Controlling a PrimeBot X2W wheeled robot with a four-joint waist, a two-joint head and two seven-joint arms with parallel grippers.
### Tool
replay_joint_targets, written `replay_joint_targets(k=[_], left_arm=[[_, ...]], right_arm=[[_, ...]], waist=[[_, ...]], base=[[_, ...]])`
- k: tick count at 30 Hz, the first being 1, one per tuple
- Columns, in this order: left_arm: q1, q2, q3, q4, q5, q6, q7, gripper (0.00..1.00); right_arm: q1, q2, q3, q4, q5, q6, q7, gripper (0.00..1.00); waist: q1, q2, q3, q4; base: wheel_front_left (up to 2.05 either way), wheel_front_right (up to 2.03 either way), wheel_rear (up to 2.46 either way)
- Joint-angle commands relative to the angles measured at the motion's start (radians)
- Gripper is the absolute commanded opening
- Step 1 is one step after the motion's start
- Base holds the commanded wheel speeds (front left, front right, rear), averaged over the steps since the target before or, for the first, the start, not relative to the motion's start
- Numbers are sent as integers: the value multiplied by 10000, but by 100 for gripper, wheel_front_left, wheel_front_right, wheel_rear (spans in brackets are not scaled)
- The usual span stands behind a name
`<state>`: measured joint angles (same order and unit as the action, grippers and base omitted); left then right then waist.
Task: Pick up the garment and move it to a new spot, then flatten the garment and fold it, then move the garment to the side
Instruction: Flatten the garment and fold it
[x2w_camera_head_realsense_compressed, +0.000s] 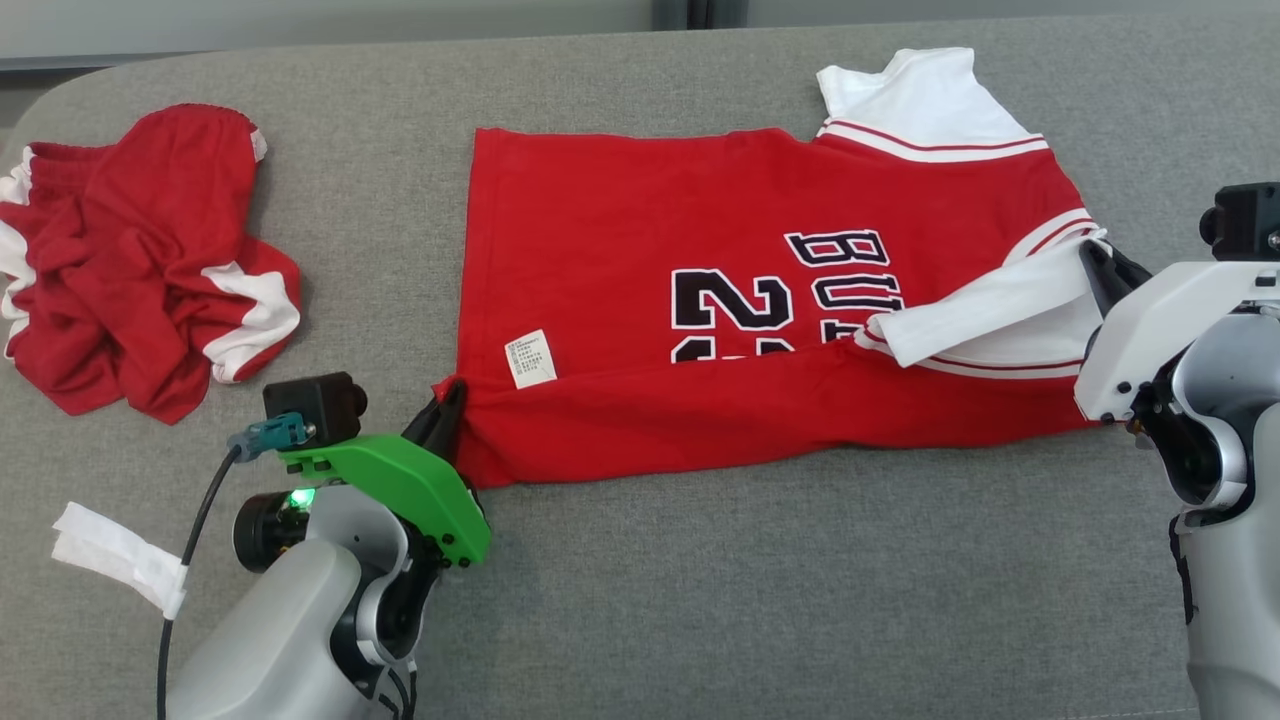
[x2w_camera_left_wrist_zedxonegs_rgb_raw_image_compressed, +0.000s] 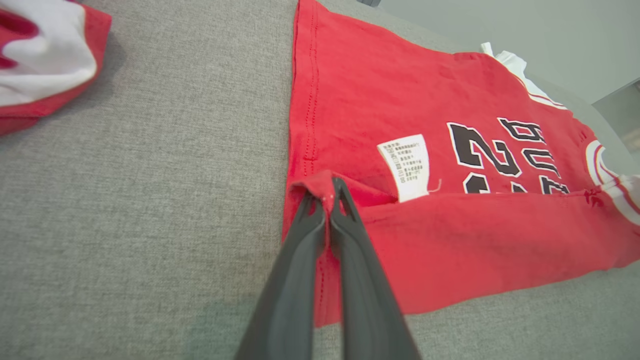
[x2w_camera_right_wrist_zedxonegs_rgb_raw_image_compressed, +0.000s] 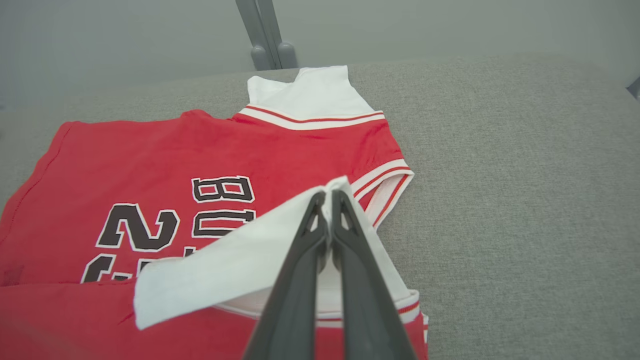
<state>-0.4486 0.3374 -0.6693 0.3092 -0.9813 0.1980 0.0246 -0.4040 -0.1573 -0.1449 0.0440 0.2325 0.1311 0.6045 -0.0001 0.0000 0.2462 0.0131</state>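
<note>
Far left of jersey (x2w_camera_head_realsense_compressed: 700, 250) — crumpled shorts (x2w_camera_head_realsense_compressed: 130, 270)

Light was bright, soft and even across the grey surface (x2w_camera_head_realsense_compressed: 760, 600). Thin shadows edged the jersey (x2w_camera_head_realsense_compressed: 640, 220) and the crumpled shorts (x2w_camera_head_realsense_compressed: 140, 260). Both wrist views bowed at their edges; far backgrounds looked soft.

Looks like a lab: grey fabric-covered table (x2w_camera_head_realsense_compressed: 700, 600), bare grey wall (x2w_camera_right_wrist_zedxonegs_rgb_raw_image_compressed: 450, 25).
</note>
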Motion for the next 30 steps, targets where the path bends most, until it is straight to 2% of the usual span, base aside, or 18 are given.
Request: replay_joint_targets(k=[1, 8, 9, 10, 11, 17, 21, 27, 30], left_arm=[[-232, 8, 27, 130, 136, -66, -74, 0], [-597, -101, -5, 590, 182, -246, -118, 0], [-648, -125, -21, 665, 199, -279, -111, 32], [-709, -121, -54, 706, 272, -298, -138, 55], [-789, -137, -54, 752, 289, -295, -208, 100], [-945, -113, -90, 912, 637, -305, -780, 100], [-396, 36, -151, 725, 799, -212, -1164, 100], [562, 171, -394, 232, 760, 112, -1155, 100], [870, 193, -454, 141, 701, 260, -1074, 100]], right_arm=[[-163, -58, 35, 166, -13, -7, -166, 0], [-591, -215, 243, 855, -72, -7, -942, 0], [-618, -216, 341, 966, -21, -7, -1059, 42], [-650, -199, 359, 1068, 22, -9, -1136, 100], [-729, -231, 439, 1128, 67, -9, -1245, 100], [-772, -455, 668, 1199, 213, -9, -1538, 100], [-215, -540, 380, 853, 277, -9, -1457, 100], [1161, -138, -610, -54, 23, -9, -293, 100], [1619, 172, -1054, -386, -101, -9, -60, 100]], waist=[[1, 0, 51, 30], [1, 0, 211, 45], [1, 0, 245, 48], [1, 0, 267, 49], [1, 0, 298, 55], [1, 0, 325, 117], [1, 0, 186, 149], [1, 0, 10, 177], [1, 0, 30, 130]], base=[[0, 0, 0], [0, 0, 0], [0, 0, 0], [0, 0, 0], [0, 0, 0], [0, 0, 0], [0, 0, 0], [0, 0, 0], [0, 0, 0]])
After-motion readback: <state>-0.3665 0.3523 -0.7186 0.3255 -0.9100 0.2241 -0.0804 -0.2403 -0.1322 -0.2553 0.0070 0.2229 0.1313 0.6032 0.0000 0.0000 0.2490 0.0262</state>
